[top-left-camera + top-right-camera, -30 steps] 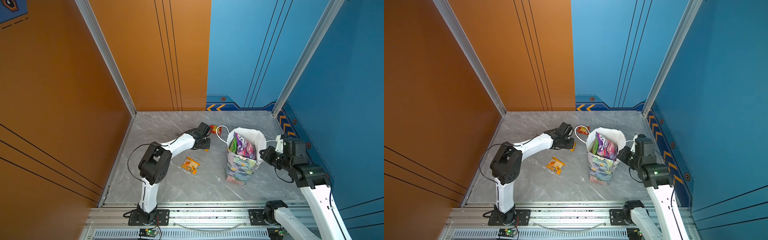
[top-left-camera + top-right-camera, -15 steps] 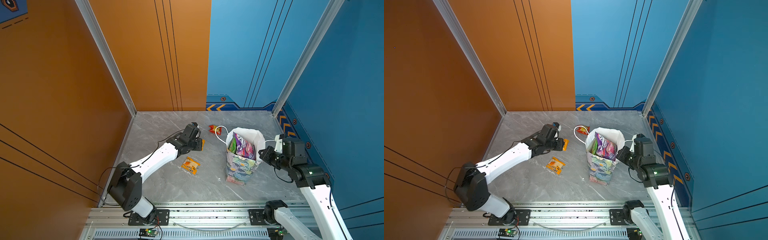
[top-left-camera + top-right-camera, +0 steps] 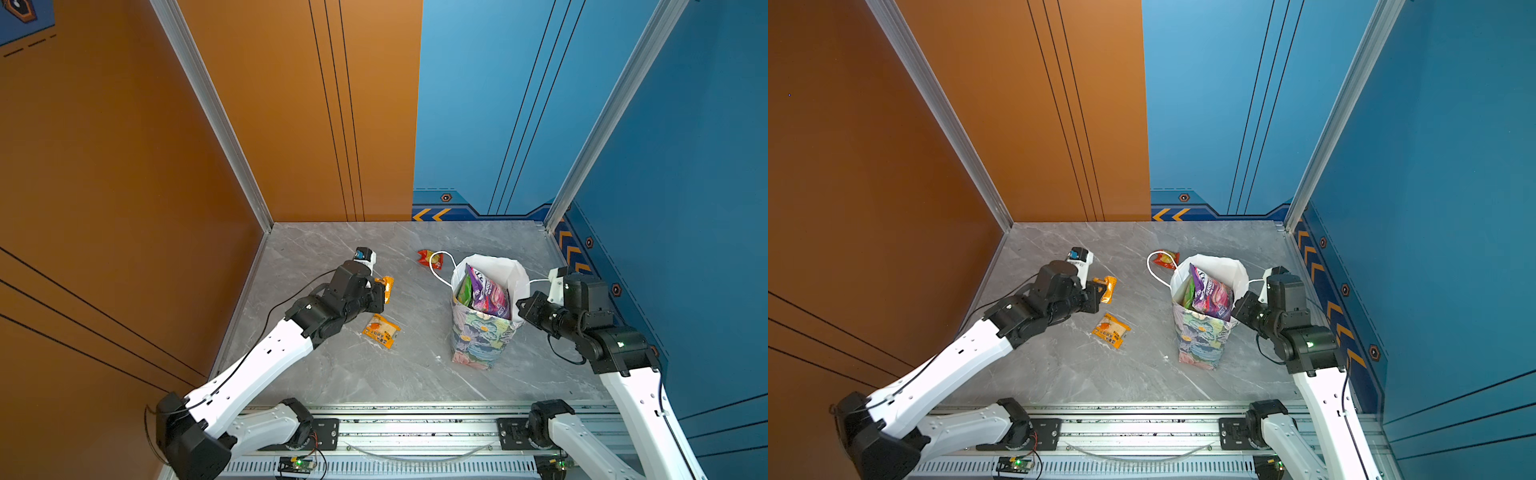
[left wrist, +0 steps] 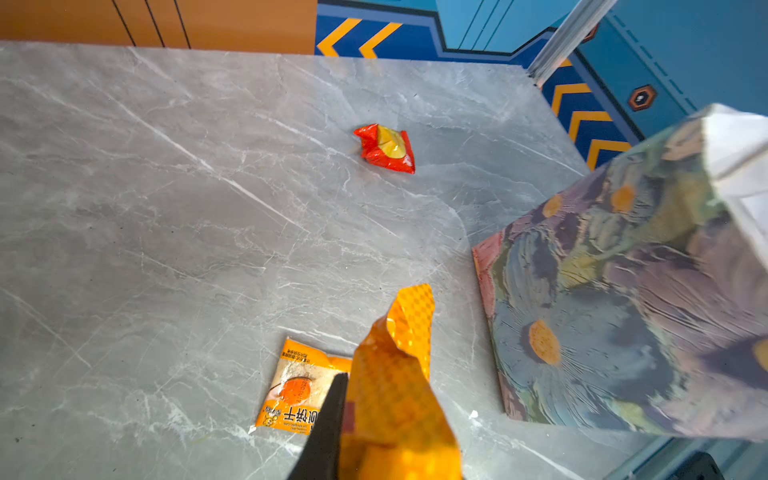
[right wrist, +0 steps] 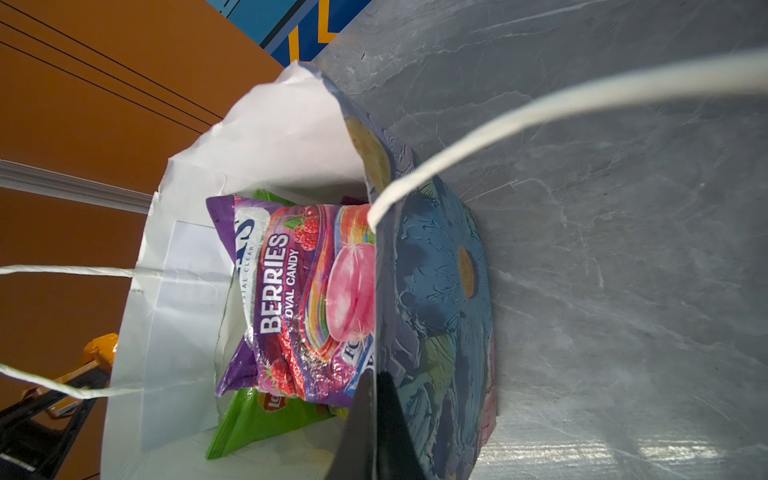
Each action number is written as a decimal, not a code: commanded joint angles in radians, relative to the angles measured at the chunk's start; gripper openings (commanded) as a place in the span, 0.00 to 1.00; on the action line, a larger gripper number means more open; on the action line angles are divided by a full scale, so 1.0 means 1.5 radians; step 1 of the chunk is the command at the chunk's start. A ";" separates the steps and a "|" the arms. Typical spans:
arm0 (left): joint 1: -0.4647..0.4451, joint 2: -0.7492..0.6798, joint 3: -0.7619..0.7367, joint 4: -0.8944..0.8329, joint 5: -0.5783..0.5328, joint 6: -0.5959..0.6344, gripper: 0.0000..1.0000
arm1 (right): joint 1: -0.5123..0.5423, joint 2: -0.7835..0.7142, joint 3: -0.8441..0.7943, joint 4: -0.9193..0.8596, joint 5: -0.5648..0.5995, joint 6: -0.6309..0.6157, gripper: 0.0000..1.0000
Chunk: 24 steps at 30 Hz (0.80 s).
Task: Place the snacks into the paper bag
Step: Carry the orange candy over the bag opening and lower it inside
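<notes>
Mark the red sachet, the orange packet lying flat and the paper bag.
red sachet [image 4: 386, 149]: left wrist view, its crumpled middle.
orange packet lying flat [image 3: 380, 331]: a top view, its printed face.
paper bag [image 3: 478, 340]: a top view, its floral outer wall.

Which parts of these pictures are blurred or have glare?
Left wrist view: the paper bag is smeared and the orange packet close to the lens is soft, while the red sachet is sharp. Right wrist view: the white handle cord is out of focus, the berries bag is crisp with glints, and the table shows a glare streak. Both top views: sharp, evenly lit.
</notes>
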 commanded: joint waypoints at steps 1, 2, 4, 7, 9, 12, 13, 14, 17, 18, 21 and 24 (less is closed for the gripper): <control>-0.030 -0.044 0.024 -0.018 -0.040 0.035 0.01 | 0.009 -0.002 0.029 0.018 0.014 -0.016 0.00; -0.039 -0.053 0.031 -0.018 -0.042 0.040 0.01 | 0.012 -0.002 0.030 0.017 0.016 -0.017 0.00; -0.057 -0.064 0.047 -0.018 -0.043 0.051 0.01 | 0.017 -0.005 0.027 0.018 0.022 -0.019 0.00; -0.089 -0.067 0.078 -0.017 -0.036 0.068 0.01 | 0.024 -0.004 0.027 0.015 0.030 -0.022 0.00; -0.114 -0.062 0.100 -0.007 -0.031 0.081 0.01 | 0.027 -0.002 0.028 0.016 0.030 -0.025 0.00; -0.157 -0.042 0.137 0.012 -0.021 0.094 0.00 | 0.032 0.000 0.030 0.017 0.032 -0.027 0.00; -0.169 -0.030 0.153 0.016 -0.022 0.099 0.00 | 0.034 0.000 0.031 0.017 0.033 -0.027 0.00; -0.185 -0.016 0.169 0.018 -0.024 0.104 0.00 | 0.036 0.000 0.031 0.018 0.032 -0.027 0.00; -0.218 0.041 0.228 0.019 -0.033 0.112 0.00 | 0.042 0.000 0.032 0.019 0.034 -0.028 0.00; -0.225 0.064 0.248 0.017 -0.031 0.114 0.00 | 0.044 -0.001 0.032 0.018 0.036 -0.028 0.00; -0.251 0.121 0.308 0.003 -0.040 0.129 0.00 | 0.048 -0.002 0.033 0.015 0.042 -0.029 0.00; -0.271 0.160 0.354 -0.018 -0.056 0.146 0.00 | 0.051 0.001 0.035 0.011 0.042 -0.030 0.00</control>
